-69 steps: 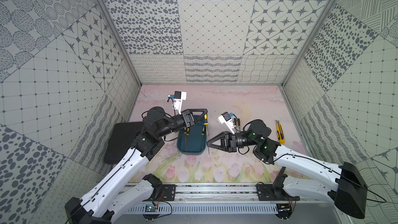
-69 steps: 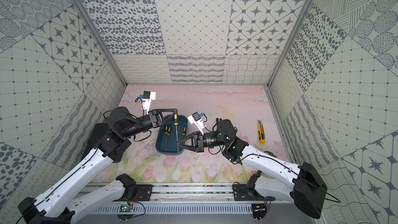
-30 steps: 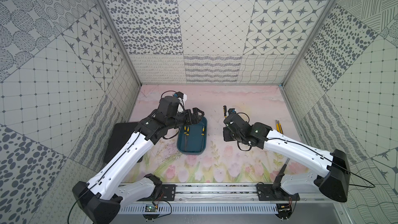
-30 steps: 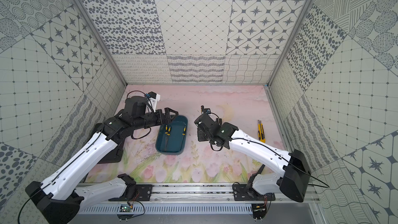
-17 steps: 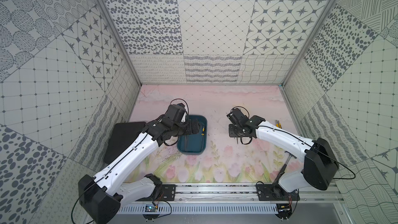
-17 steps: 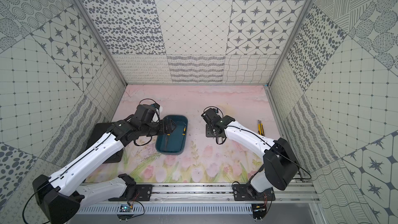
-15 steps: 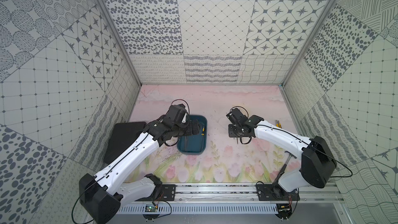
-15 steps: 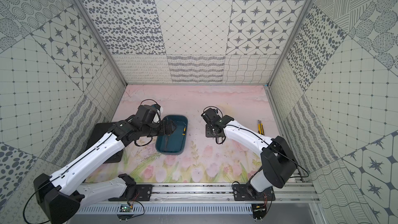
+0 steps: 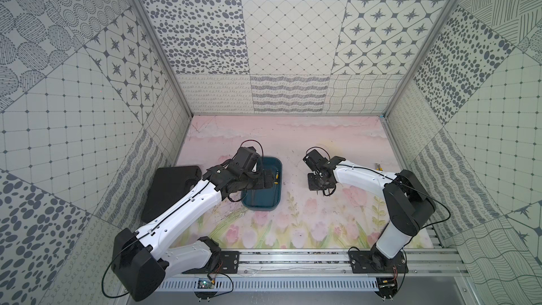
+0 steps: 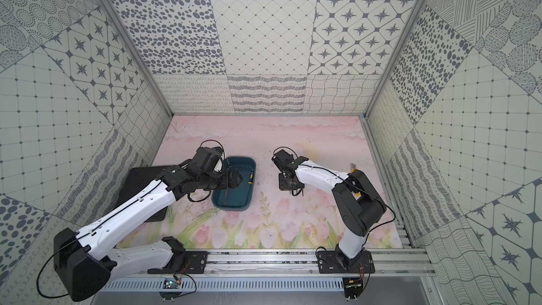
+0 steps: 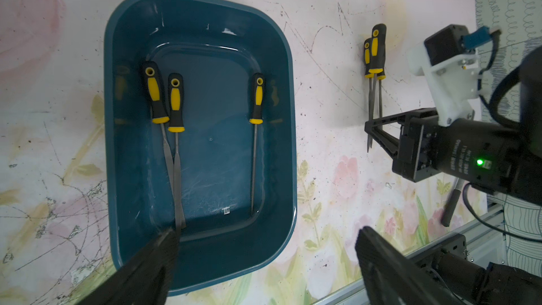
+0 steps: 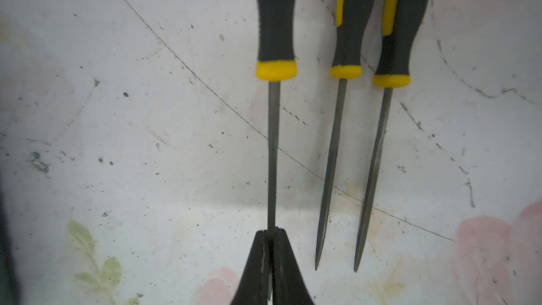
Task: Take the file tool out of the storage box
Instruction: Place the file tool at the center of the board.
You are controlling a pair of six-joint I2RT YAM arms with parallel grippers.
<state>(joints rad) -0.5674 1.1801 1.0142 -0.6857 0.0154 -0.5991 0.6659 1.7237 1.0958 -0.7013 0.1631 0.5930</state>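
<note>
While the right gripper [image 12: 271, 234] is pressed together on the thin grey metal shaft of one file tool [image 12: 272, 154] with a black-and-yellow handle, that tool is already outside the shallow dark teal plastic storage box [image 11: 278, 171]. It is over the pink floral table mat [image 12: 132, 142], well apart from the box on the right arm's side. Its long axis runs straight away from the jaws, tip end pinched and handle farthest out, nearly parallel to two matching files [image 12: 330, 156] lying just beside it on the mat. Whether the held one rests on the mat or hangs slightly above it I cannot tell. The coming move, as I judge it, is a plain release: the jaws part across the shaft and back off along its line, away from the handle, so as not to sweep the neighbours. The left gripper [image 11: 265, 230] is spread wide above one short end of the box, holding nothing. Three more files lie on the box floor, a touching pair [image 11: 175, 104] by one long wall and a single one [image 11: 257, 98] by the other. All lie lengthwise, tips toward the left fingers [image 11: 152, 259]. For those the left arm is by far the nearer.
</note>
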